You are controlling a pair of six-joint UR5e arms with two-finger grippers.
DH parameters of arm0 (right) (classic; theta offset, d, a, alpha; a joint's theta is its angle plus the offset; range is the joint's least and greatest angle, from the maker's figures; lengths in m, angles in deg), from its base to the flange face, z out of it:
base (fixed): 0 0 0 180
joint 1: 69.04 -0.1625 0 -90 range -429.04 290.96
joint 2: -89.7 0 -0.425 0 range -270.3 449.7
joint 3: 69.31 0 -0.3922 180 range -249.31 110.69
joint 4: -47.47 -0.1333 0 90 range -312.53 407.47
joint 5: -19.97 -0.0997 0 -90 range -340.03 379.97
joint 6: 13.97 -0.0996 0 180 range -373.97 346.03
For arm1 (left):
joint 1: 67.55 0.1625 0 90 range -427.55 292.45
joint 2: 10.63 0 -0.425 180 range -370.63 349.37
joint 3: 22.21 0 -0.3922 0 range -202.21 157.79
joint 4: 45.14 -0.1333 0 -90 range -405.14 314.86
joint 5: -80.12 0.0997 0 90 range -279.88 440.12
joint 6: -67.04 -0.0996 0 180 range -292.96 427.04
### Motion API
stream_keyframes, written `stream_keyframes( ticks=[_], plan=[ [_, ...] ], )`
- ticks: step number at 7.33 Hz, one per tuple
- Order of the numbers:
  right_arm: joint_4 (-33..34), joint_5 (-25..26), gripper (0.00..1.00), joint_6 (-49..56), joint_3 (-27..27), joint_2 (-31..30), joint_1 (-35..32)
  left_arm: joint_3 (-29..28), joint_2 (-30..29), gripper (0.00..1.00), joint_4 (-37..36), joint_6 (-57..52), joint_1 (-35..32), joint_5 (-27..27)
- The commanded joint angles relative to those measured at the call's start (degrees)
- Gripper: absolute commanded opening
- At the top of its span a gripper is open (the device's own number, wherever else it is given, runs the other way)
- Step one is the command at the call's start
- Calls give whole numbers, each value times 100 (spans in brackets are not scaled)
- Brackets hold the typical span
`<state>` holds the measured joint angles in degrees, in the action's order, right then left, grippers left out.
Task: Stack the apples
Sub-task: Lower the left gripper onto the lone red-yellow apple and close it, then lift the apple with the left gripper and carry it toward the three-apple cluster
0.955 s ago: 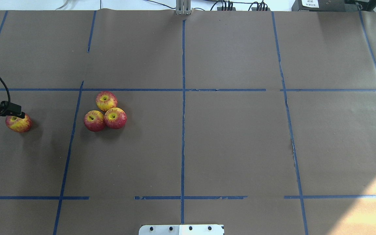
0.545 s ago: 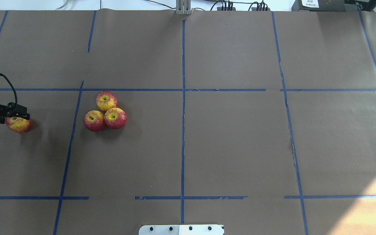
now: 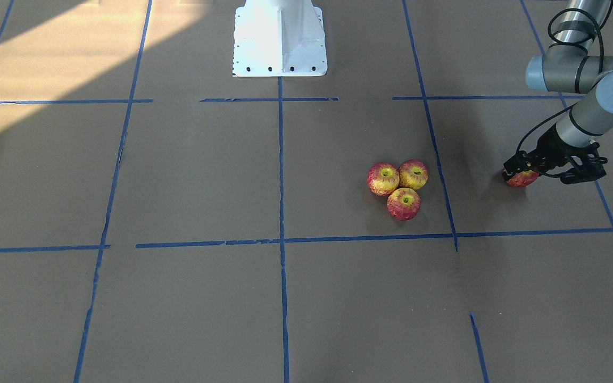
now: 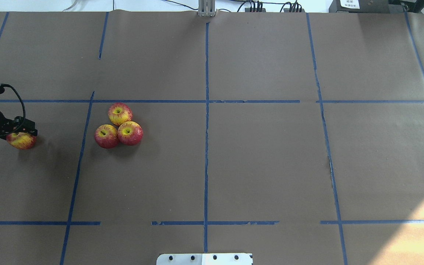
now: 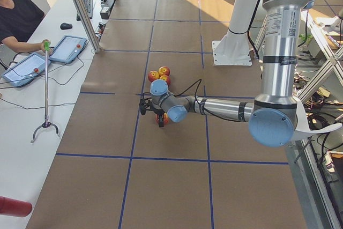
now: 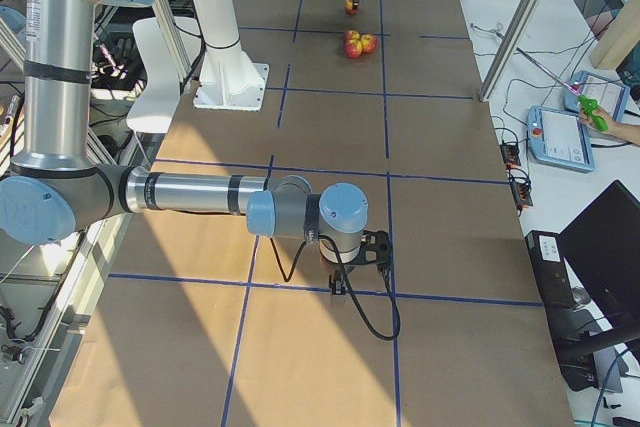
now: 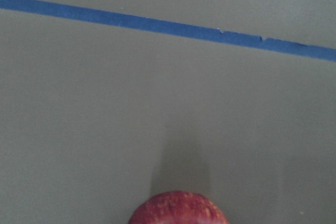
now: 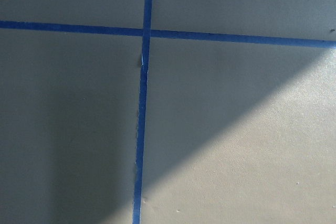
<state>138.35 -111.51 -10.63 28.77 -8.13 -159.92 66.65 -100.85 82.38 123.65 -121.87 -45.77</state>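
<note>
Left gripper [image 3: 521, 169] low on lone apple [image 4: 21, 140], covering its far top edge; fingers stand apart, not clamping it. Apple rests on brown paper [image 4: 271, 165]. Other three apples [image 4: 122, 127] well apart to gripper's right, touching in triangle, none stacked. Right gripper [image 6: 345, 285] far off, high above blue tape cross [image 8: 144, 31]; wide open.
</note>
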Motion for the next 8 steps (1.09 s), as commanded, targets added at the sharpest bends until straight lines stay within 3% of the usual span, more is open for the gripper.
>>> stream_keyframes(
  ticks=[1, 2, 3, 4, 5, 7, 8],
  plan=[
    [0, 0, 100, 0, 0, 0, 0, -27, -14, 97, -9, 7, 105, -6],
    [0, 0, 100, 0, 0, 0, 0, -18, -14, 45, -9, 7, 114, -6],
    [0, 0, 100, 0, 0, 0, 0, -9, -14, 0, -26, -28, 106, -15],
    [0, 0, 100, 0, 0, 0, 0, 52, 3, 0, -35, -28, 88, -15],
    [-9, 0, 100, 0, 0, 0, 0, 426, 56, 0, -61, -19, 53, -58],
    [0, 0, 100, 0, 0, 0, 0, 1541, -22, 0, -980, 112, 35, -15],
    [0, 0, 100, 0, 0, 0, 0, 1729, -118, 0, -976, 687, 79, -6]
  ],
)
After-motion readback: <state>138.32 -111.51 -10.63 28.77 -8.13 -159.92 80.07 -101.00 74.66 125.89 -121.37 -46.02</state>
